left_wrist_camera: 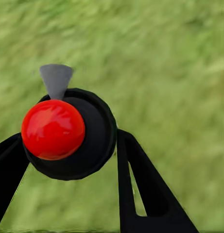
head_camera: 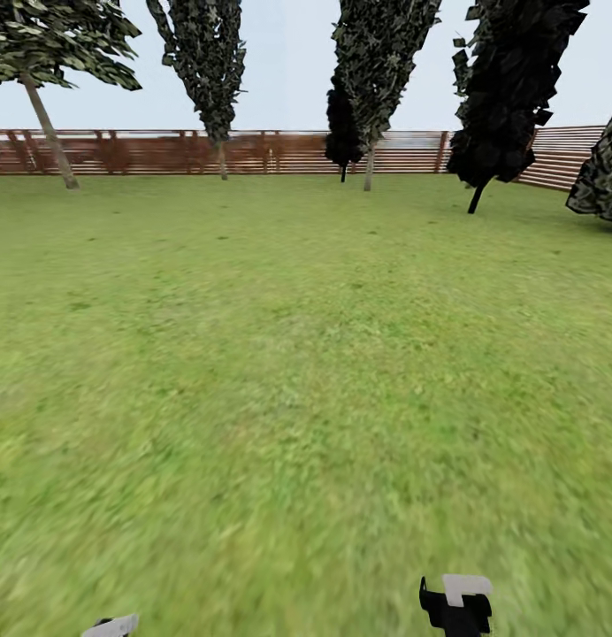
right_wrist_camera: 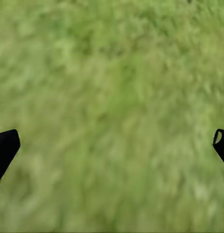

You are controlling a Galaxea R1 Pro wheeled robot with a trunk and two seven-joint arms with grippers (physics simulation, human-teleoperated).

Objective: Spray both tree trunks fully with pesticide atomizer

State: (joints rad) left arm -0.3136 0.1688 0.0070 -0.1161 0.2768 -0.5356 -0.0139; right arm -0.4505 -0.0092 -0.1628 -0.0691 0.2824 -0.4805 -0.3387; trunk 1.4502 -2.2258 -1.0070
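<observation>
Robot's out on the lawn rn, w/ the wooden fence far ahead and a row of trees along it. The left gripper is pinching the pesticide atomizer: in the left wrist view you're looking down on its red top, black body wedged between the two black fingers, small grey nozzle poking out over the grass. So pickup looks done imo.

Right gripper is spread wide w/ nothing in it, just grass between the tips. In the head view the right arm's tip peeks in at the near right and a bit of the left arm at the near left.

Step in hand looks like driving to a tree. The pale-trunk ones sit far away by the fence, e.g. the leaning one far left and the one center-right. The near-black ones on the right aren't targets.

Tips: keep the grip tight while rolling, don't let the bottle tilt. Stop near a trunk, nozzle facing the bark, then sweep up/down and around it. No spray specks visible yet.
</observation>
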